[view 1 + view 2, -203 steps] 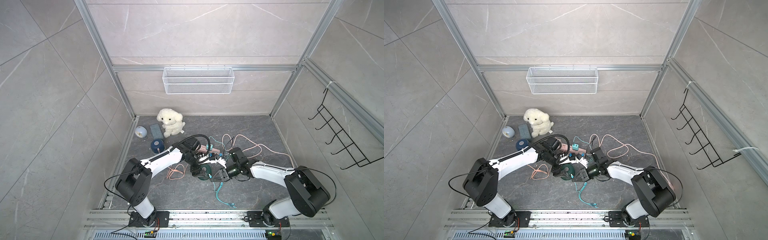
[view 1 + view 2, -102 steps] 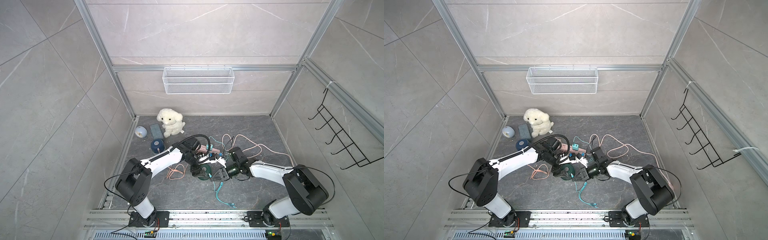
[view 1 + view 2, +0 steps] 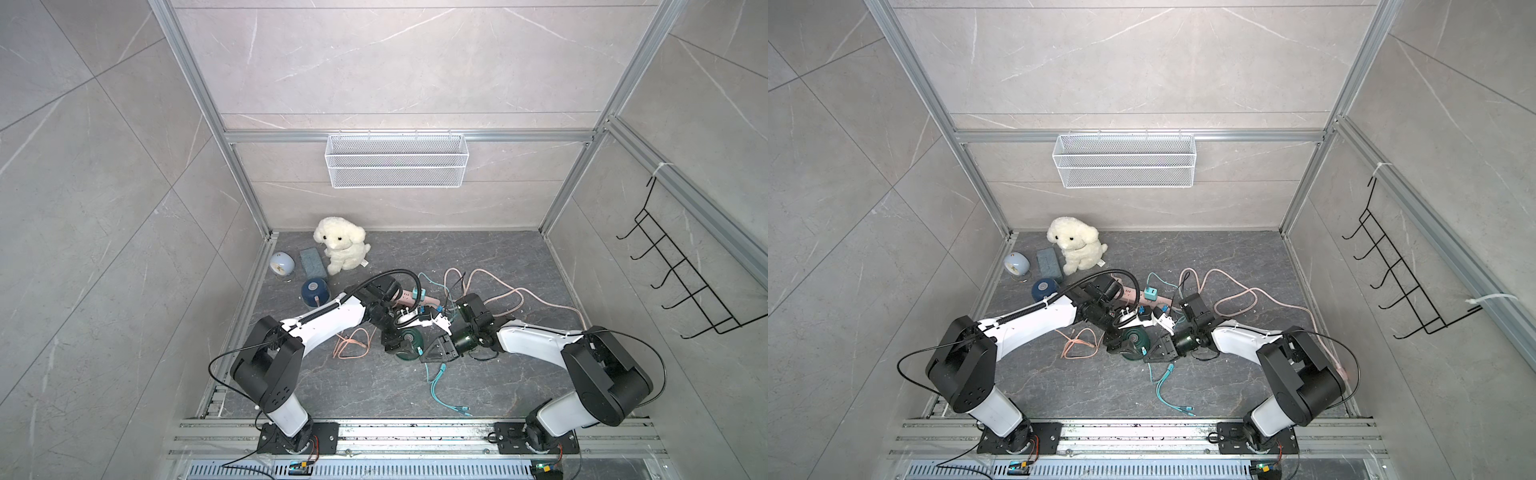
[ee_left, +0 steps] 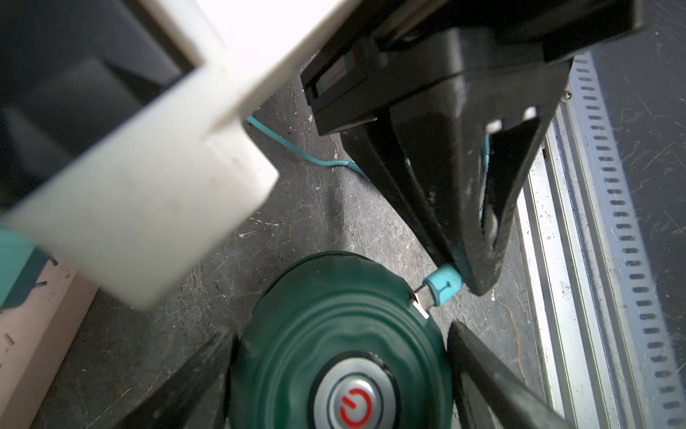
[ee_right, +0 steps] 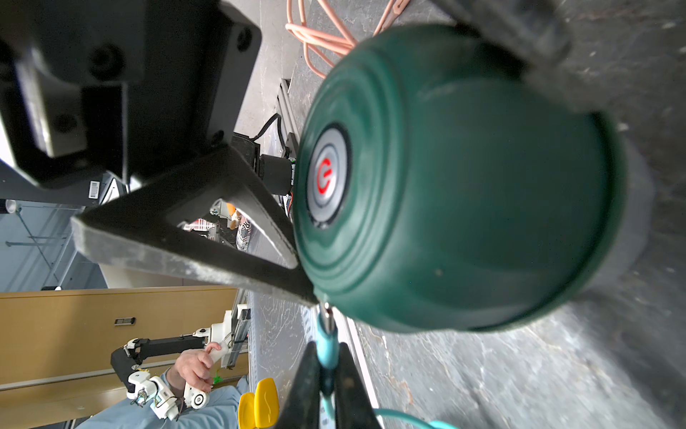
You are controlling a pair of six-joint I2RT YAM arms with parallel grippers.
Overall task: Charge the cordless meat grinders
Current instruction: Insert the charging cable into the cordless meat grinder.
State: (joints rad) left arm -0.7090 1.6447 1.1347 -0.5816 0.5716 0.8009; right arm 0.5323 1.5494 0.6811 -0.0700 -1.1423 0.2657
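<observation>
The green grinder point(image 5: 464, 185) stands upright on the worktop point(image 3: 374, 395) near its middle, between the two arms, and its silver hub shows a red power mark. The left gripper point(image 4: 338, 328) reaches down over it, jaws spread wide and grasping the dome on two sides. The right gripper point(image 5: 327, 353) has its jaws clenched on a teal plug point(image 4: 443, 284), whose metal tip meets the grinder's side. The navy grinder point(image 3: 315, 291) sits well apart toward the rear left, near a plush dog point(image 3: 340, 249)
</observation>
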